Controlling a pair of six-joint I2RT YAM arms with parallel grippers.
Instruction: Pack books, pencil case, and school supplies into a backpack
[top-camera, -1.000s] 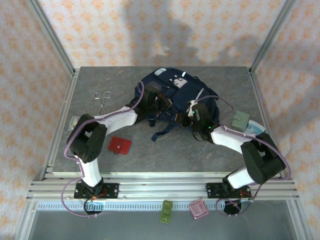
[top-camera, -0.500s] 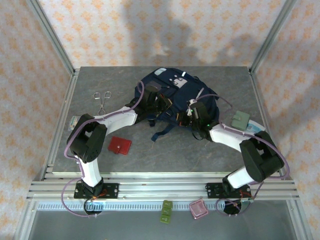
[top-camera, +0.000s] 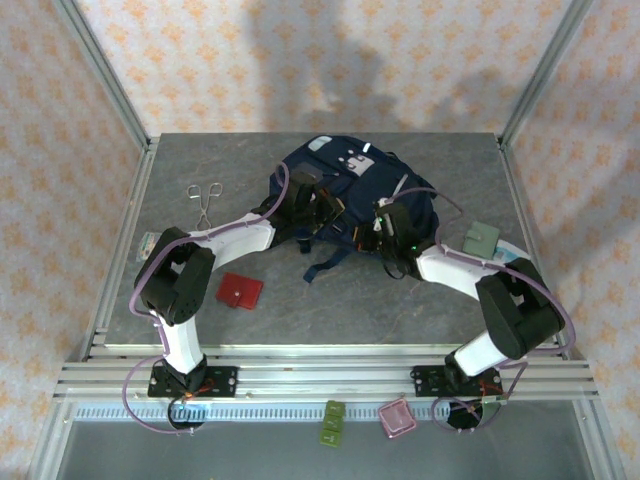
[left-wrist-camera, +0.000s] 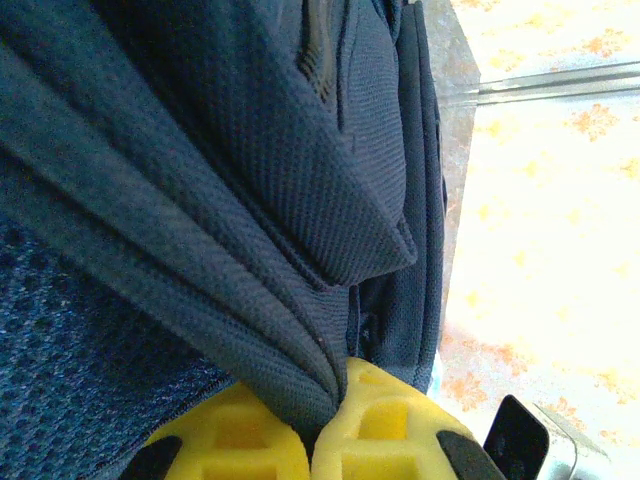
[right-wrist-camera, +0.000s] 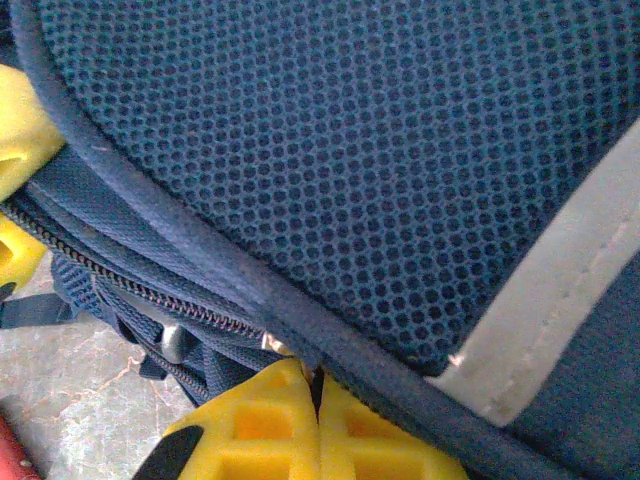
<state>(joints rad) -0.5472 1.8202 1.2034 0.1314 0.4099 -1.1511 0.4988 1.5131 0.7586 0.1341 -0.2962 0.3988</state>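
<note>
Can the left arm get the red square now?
Probably not yet: the left gripper is shut on the backpack. The red square lies uncovered near that arm, reachable after letting go.

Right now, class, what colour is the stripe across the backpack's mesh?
Pale grey-white stripe on navy backpack; clearest in the right wrist view.

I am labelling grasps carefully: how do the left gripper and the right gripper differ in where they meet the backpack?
The left gripper pinches a gathered fold of navy fabric on the backpack; the right gripper closes at the piped seam beside the zipper, and whether it grips anything I cannot tell. From above, the left gripper meets the backpack's left side, the right gripper the middle of its front edge. Both are shut, with yellow fingers.
</note>
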